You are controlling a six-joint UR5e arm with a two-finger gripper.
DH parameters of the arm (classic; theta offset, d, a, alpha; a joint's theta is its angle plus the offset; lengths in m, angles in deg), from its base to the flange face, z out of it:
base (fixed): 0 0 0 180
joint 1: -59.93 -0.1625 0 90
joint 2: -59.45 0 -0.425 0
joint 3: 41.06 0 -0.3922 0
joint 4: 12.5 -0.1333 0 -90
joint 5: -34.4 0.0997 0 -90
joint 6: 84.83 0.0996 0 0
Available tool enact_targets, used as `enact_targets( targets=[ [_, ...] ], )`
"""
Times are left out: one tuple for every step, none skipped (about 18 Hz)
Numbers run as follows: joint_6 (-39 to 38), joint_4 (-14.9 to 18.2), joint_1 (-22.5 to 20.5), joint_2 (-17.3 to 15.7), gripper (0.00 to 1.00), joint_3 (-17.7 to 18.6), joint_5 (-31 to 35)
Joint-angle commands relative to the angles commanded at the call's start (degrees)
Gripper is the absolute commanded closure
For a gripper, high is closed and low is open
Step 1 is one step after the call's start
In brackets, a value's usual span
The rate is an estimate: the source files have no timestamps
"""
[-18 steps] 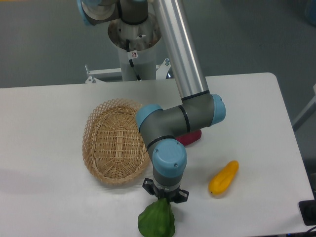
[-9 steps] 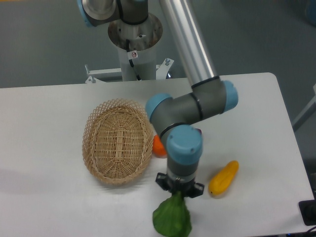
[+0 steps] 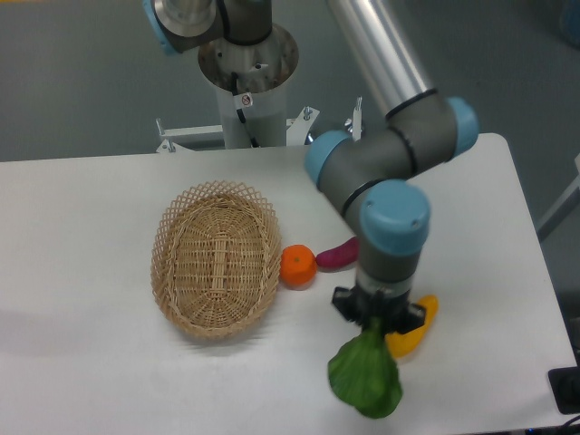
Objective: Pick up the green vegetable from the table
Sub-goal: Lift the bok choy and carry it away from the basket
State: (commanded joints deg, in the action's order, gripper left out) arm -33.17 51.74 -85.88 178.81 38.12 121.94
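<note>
The hand (image 3: 375, 326) is gripping the green vegetable (image 3: 365, 381) by its narrow top, dangling it above the tabletop (image 3: 82, 362) beside a yellow vegetable (image 3: 412, 330). That thin hold risks slipping.

Basket (image 3: 216, 260); orange (image 3: 298, 266) touching at 3 o'clock; magenta piece (image 3: 337, 255) beside; yellow vegetable (image 3: 415, 332) at 4 o'clock.
</note>
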Motion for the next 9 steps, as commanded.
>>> enact_targets(
  targets=[
    [1.8, 0.3, -1.1, -0.5, 0.88, 0.1, 0.3],
    [3.7, 0.8, -2.3, -1.0, 0.87, 0.1, 0.6],
    [5.2, 1.1, -3.3, -1.2, 0.87, 0.0, 0.6],
    [7.1, 1.1, -4.6, -1.3, 0.87, 0.1, 0.5],
    [9.1, 1.1, -5.3, -1.2, 0.87, 0.0, 0.6],
    [11.0, 0.9, -6.2, -1.1, 0.87, 0.0, 0.8],
    [13.0, 1.1, -7.4, -1.3, 0.87, 0.0, 1.6],
    [14.9, 1.2, -8.0, -1.5, 0.86, -0.1, 2.6],
    [16.2, 1.2, -8.9, -1.9, 0.86, -0.2, 3.1]
  ],
)
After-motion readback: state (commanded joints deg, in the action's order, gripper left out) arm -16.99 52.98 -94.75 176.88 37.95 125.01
